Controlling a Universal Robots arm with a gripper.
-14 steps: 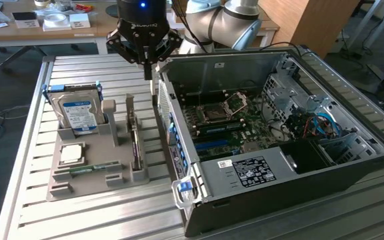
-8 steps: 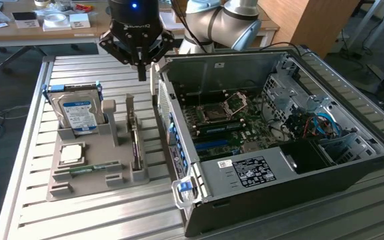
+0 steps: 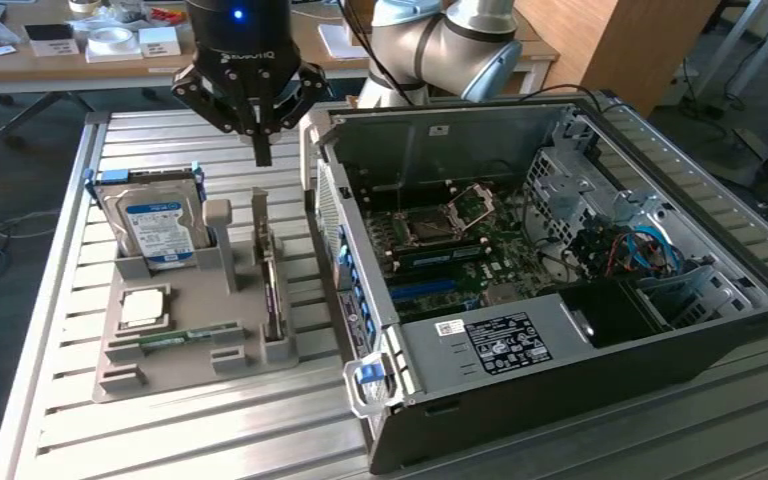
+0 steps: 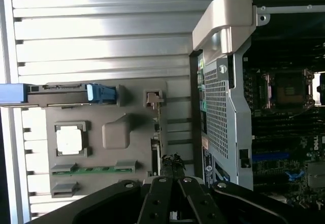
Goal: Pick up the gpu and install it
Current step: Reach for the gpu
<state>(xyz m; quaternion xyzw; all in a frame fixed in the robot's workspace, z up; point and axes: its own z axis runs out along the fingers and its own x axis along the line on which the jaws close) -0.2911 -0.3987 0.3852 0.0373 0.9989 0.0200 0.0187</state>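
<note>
The gpu [image 3: 268, 272] is a thin dark card standing on edge in a slot of the grey holder tray [image 3: 171, 375], with its pale bracket end [image 3: 259, 206] pointing up at the far end. My gripper [image 3: 261, 152] hangs just above that bracket end, its fingers shut together with nothing between them and not touching the card. In the wrist view the gpu [image 4: 158, 132] appears edge-on beyond my gripper [image 4: 172, 183]. The open computer case [image 3: 558, 270] lies right beside the tray, motherboard [image 3: 451, 250] exposed.
The tray also holds an upright silver hard drive [image 3: 157, 228] with a blue-white label, a square processor [image 3: 141, 307] and a green memory stick [image 3: 191, 337]. The case's side wall [image 3: 337, 250] rises close to the gpu. The slatted metal table [image 3: 224, 440] surrounds everything.
</note>
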